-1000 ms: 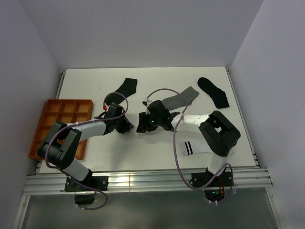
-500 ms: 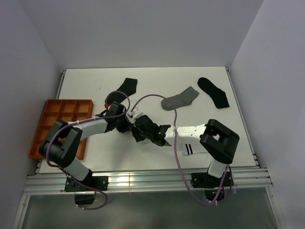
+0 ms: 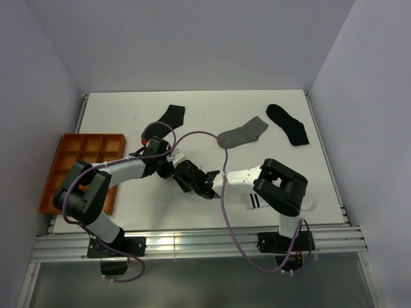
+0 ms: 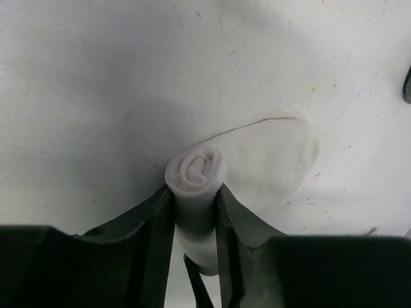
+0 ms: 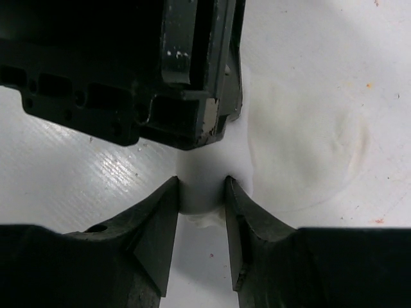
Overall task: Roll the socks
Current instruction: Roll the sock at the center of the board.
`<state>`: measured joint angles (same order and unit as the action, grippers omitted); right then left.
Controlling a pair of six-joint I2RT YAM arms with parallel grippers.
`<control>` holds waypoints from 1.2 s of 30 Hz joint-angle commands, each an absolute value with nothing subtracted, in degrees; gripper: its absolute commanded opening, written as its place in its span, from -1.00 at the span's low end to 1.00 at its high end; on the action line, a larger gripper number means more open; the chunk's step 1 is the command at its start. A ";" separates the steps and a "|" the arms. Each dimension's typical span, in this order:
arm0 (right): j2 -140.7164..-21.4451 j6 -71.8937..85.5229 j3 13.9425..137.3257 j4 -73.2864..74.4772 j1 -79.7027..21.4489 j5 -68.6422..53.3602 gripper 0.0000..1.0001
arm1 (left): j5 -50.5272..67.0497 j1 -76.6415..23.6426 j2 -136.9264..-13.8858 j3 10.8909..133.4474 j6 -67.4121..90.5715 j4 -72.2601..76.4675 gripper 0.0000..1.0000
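Observation:
A plain white sock [image 4: 196,168], rolled into a tight bundle, is pinched between the fingers of my left gripper [image 4: 194,191]. Its loose toe end [image 4: 273,157] still lies flat on the table. My right gripper [image 5: 201,181] faces the left one [image 5: 192,96] and has both fingertips pressed on the roll's other end [image 5: 203,168]. From above, the two grippers [image 3: 172,168] [image 3: 183,181] meet at the table's middle left. A striped white sock [image 3: 255,201] lies partly under the right arm. A grey sock [image 3: 242,133] lies flat further back.
An orange compartment tray [image 3: 77,160] sits at the left edge. Two black socks [image 3: 170,115] [image 3: 288,123] lie flat toward the back. The cables of both arms loop over the middle of the table.
My right arm has turned its wrist beside the left gripper, and its jaws have narrowed onto the roll. The left gripper has kept its hold.

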<state>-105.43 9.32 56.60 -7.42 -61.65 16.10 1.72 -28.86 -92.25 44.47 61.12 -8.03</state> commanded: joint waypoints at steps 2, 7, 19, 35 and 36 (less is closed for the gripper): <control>-109.86 10.81 58.36 -4.58 -62.05 18.54 -0.26 | -0.53 -29.79 -94.84 40.87 58.80 -17.93 -0.22; -109.43 14.05 56.87 -3.78 -58.81 8.63 -0.97 | -0.53 -29.79 -93.52 40.96 58.97 -18.37 0.08; -111.26 24.07 58.26 -1.85 -44.22 -30.64 -1.00 | -2.28 -27.86 -88.07 38.94 62.75 -16.61 0.30; -117.68 40.07 58.62 -8.71 -36.04 -47.02 -1.00 | -3.08 -26.46 -75.85 29.01 67.85 -9.23 0.37; -117.86 40.43 58.97 -8.61 -36.04 -47.11 -1.00 | -3.16 -26.46 -75.41 28.74 68.03 -8.71 0.37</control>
<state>-115.52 37.98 58.89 -12.38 -36.56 -47.48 -0.12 -26.87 -76.60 31.03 67.35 -5.85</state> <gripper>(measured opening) 0.045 0.682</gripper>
